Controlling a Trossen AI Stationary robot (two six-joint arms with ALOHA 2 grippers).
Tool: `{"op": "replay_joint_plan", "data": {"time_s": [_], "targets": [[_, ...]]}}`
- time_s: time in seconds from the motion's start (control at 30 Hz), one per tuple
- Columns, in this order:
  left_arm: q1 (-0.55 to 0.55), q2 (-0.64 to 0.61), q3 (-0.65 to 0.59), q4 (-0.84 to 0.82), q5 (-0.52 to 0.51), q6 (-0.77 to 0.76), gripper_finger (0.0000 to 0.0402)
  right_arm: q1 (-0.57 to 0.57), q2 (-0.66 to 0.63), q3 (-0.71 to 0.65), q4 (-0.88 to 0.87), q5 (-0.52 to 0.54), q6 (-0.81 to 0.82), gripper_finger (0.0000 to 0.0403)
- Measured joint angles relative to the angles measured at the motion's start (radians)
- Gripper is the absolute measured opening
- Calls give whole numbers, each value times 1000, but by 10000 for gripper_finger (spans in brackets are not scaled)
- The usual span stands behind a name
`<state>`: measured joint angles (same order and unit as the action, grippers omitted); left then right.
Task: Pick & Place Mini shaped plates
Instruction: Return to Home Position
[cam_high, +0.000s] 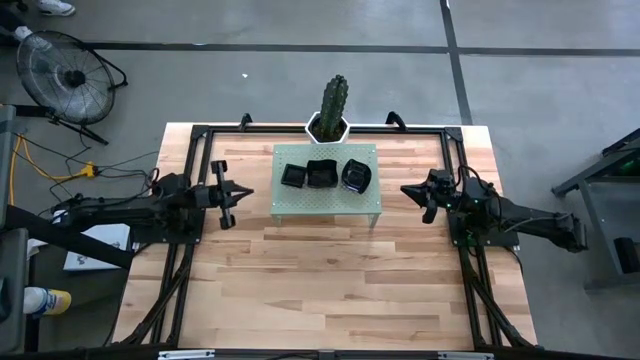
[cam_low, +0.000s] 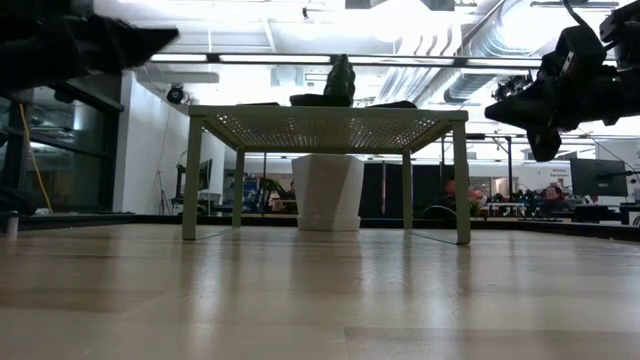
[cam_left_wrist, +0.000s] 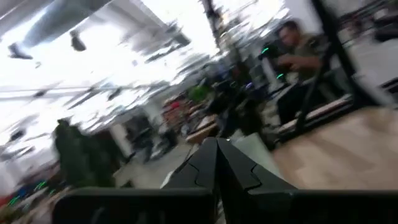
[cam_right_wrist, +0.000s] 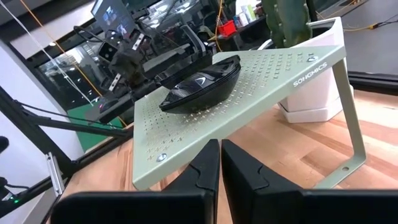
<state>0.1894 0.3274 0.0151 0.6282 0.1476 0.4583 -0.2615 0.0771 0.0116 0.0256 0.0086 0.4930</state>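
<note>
Three mini shaped plates, glossy black, (cam_high: 293, 176) (cam_high: 321, 174) (cam_high: 356, 176) rest side by side on the top of a pale green perforated stand (cam_high: 326, 200). In the right wrist view the nearest plate (cam_right_wrist: 202, 90) sits flat on the stand's top (cam_right_wrist: 261, 87). My left gripper (cam_high: 247, 192) hovers shut to the left of the stand, pointing at it. My right gripper (cam_high: 404, 190) hovers shut to the right of the stand, its fingertips (cam_right_wrist: 220, 144) level with the stand's edge. Neither holds anything.
A cactus in a white pot (cam_high: 330, 110) stands just behind the stand at the table's far edge. A black frame (cam_high: 200, 135) runs along the table's edges. Bare wooden tabletop (cam_high: 320, 280) lies in front of the stand. A person (cam_left_wrist: 298, 50) sits in the room beyond.
</note>
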Motion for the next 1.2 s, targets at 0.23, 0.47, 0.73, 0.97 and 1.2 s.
{"op": "replay_joint_plan", "data": {"time_s": [0.23, 0.47, 0.73, 0.97, 1.2], "targets": [[0, -228, -1, -85, 155, -78, 0, 0, 1, 0, 1, 0, 2, 14], [0, -317, -2, -440, 164, -156, 2, 0, 1, 0, 1, 0, 3, 9], [0, -289, 5, -577, 124, -167, 3, 0, 2, 0, 1, -1, 3, 11], [0, -285, 5, -588, 104, -166, 3, 0, 2, -1, 1, -1, 3, 12], [0, -286, 5, -586, 104, -166, 3, 0, 2, -1, 1, -1, 3, 12]]}}
